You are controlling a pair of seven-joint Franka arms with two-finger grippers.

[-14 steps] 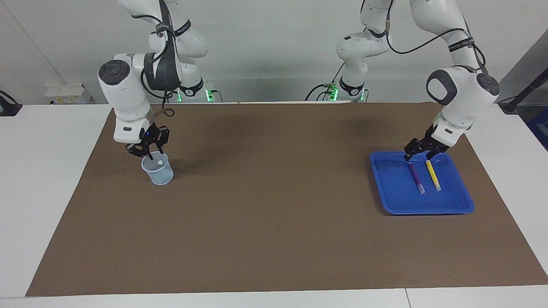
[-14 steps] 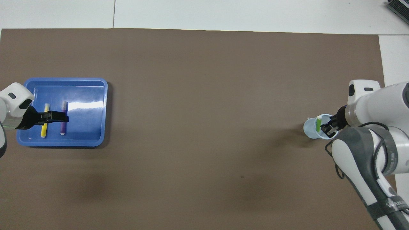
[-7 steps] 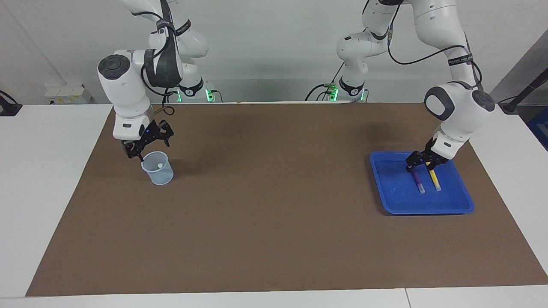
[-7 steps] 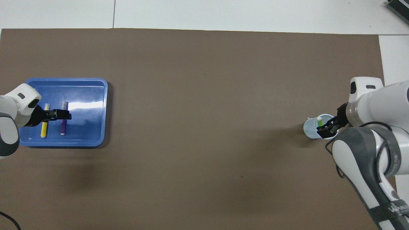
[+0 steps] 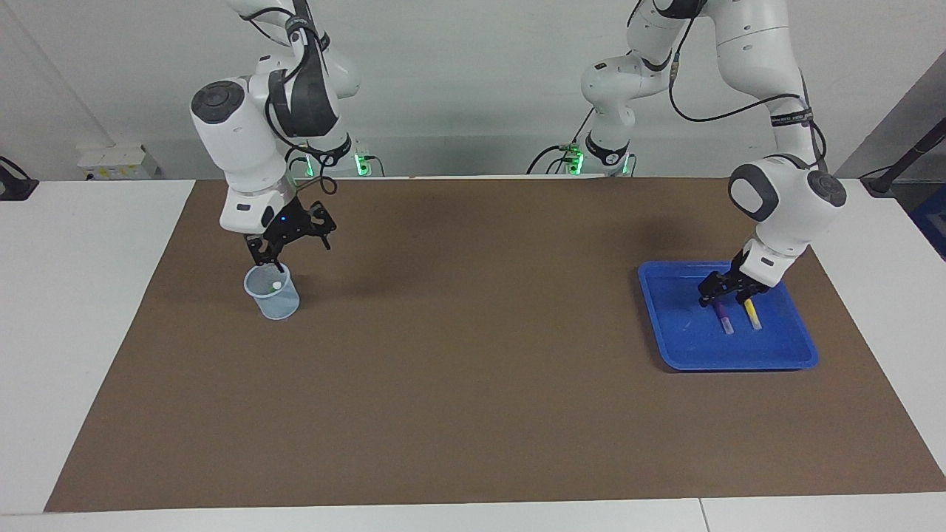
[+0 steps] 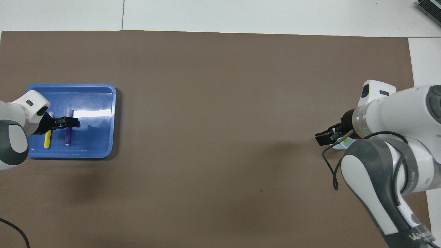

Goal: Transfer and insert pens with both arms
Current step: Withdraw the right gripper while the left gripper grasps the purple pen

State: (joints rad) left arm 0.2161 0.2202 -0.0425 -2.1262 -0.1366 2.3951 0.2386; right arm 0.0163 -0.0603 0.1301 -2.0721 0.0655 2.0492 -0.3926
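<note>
One pen already stood in the clear cup [image 5: 273, 291] at the right arm's end of the table, only its pale tip [image 5: 276, 284] showing in the facing view, so a third of the job looked done. The right gripper [image 5: 290, 240] was moving away, well above the cup and past it toward the table's middle, with its fingers spread and nothing between them. At the left arm's end, the purple pen [image 5: 721, 317] and yellow pen [image 5: 751, 315] lay side by side in the blue tray [image 5: 739, 358], and the left gripper [image 5: 727, 292] was low over the purple one, fingers spread, gripping neither.
</note>
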